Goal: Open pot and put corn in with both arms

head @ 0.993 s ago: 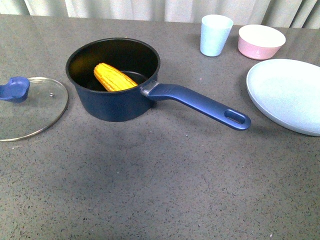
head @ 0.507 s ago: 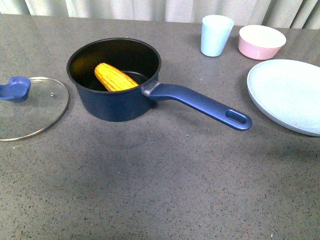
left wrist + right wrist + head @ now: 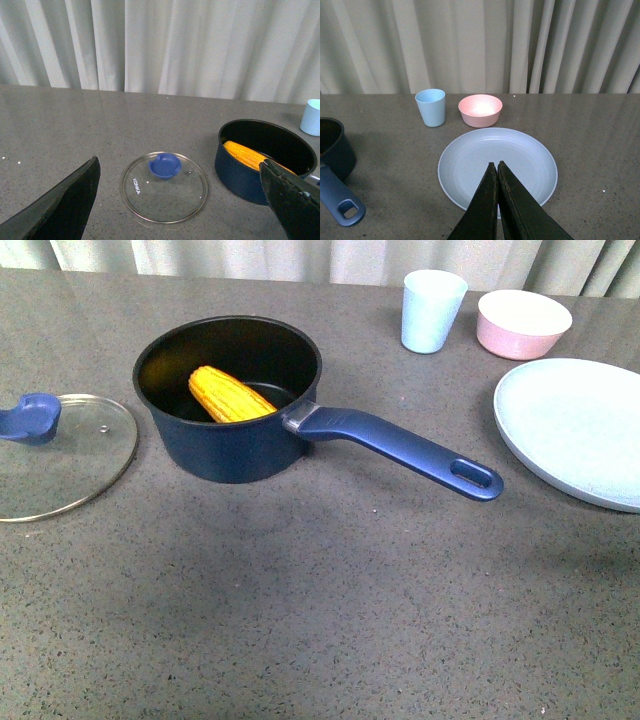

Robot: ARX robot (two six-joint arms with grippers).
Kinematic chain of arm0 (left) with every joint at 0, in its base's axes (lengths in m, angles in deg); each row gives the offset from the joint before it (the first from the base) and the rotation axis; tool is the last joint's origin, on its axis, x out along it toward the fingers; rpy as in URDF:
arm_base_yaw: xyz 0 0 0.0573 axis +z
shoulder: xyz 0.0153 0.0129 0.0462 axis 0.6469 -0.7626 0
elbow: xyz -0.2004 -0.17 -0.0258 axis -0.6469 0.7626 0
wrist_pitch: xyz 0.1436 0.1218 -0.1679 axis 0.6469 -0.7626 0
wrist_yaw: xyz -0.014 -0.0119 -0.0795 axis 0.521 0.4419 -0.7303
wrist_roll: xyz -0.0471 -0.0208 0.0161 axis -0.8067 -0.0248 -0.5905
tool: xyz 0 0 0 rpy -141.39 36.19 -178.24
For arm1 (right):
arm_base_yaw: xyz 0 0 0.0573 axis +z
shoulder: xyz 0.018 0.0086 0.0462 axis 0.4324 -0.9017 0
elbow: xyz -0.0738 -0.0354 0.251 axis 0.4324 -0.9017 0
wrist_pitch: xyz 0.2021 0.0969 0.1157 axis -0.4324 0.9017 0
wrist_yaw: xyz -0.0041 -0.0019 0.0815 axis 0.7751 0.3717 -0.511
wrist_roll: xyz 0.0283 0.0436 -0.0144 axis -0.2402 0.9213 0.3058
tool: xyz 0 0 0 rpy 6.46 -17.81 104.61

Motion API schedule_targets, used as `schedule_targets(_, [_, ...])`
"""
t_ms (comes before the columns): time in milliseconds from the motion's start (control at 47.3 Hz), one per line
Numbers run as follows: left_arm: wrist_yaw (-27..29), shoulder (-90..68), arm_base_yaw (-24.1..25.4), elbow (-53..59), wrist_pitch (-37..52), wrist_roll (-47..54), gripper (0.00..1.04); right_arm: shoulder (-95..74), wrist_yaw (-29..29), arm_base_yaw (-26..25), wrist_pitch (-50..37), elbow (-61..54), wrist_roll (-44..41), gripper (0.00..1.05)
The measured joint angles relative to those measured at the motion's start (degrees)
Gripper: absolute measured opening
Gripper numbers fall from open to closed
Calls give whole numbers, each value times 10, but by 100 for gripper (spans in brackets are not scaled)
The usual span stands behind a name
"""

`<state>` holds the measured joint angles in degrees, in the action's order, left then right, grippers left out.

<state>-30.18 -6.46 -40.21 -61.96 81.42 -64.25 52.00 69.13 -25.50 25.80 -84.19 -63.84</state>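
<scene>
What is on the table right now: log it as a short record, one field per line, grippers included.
pot: open, upright, handle toward the plate
corn: inside the pot, leaning on its wall
glass lid: flat on the table, apart from the pot
left gripper: open, empty, above the lid
right gripper: shut, empty, over the plate
cup: upright, beside the pink bowl

Blue cup (image 3: 433, 310) beside pink bowl (image 3: 523, 323); pale plate (image 3: 578, 430) nearer.
</scene>
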Motion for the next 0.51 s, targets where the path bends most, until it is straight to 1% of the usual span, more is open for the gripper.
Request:
schedule_targets(254, [0,0,0,0,0,0,96,63,0,0,62,0,0,2])
schedule_targets(507, [0,0,0,0,0,0,96,99,0,0,99,0,0,2])
